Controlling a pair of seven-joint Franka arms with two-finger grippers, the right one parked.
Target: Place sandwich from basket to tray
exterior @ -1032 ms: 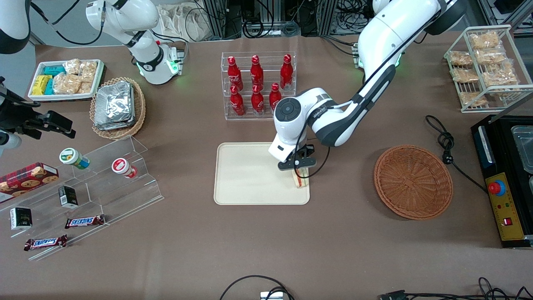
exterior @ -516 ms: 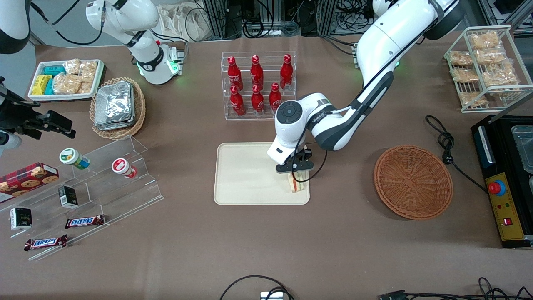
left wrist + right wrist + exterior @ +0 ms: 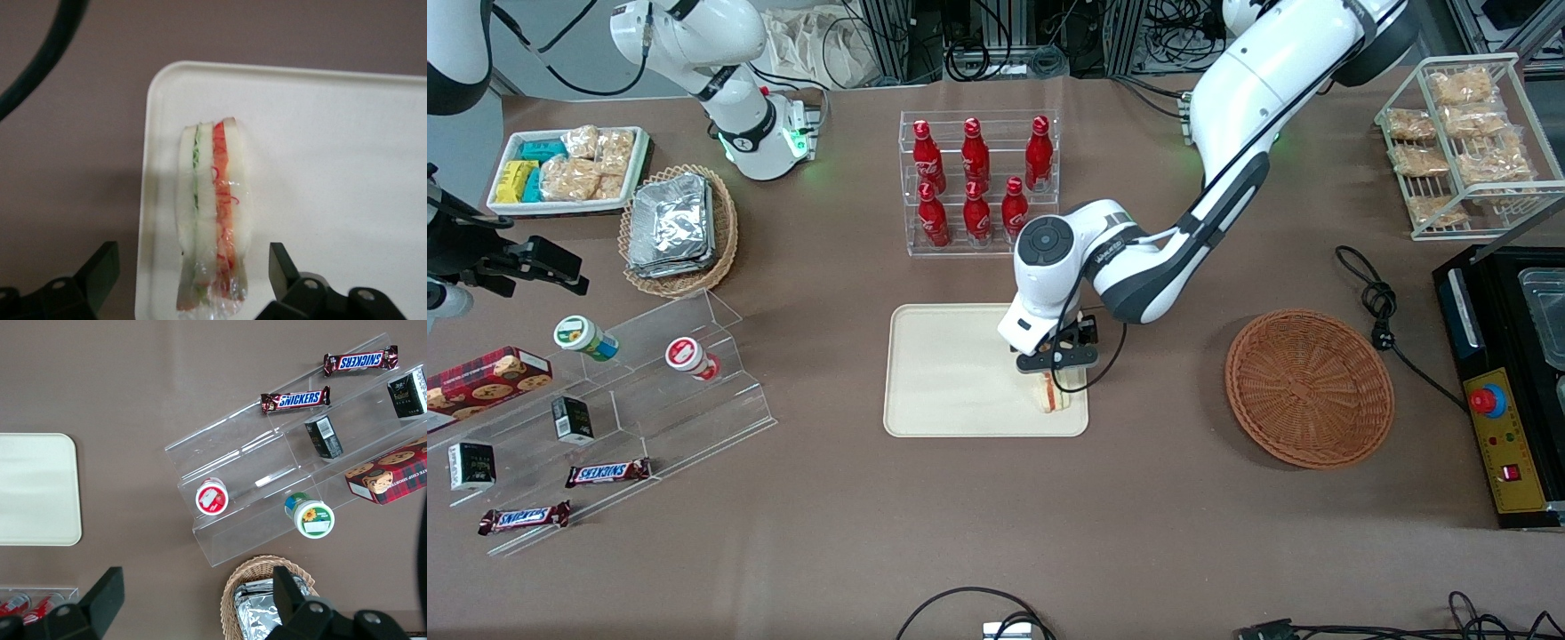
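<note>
Cream tray (image 3: 951,373) bears the sandwich (image 3: 212,213); gripper (image 3: 193,273) open above.

The gripper (image 3: 1055,373) moved a little toward the middle of the tray (image 3: 951,373) and carried the sandwich (image 3: 1051,395) with it. A second ago the sandwich was just inside the tray's edge on the basket's (image 3: 1309,388) side. It then came to sit on the tray, near that edge, standing on its side. The fingers (image 3: 99,267) also let go. They had pinched the sandwich before, and they ended up spread apart with a gap on each side of it.
</note>
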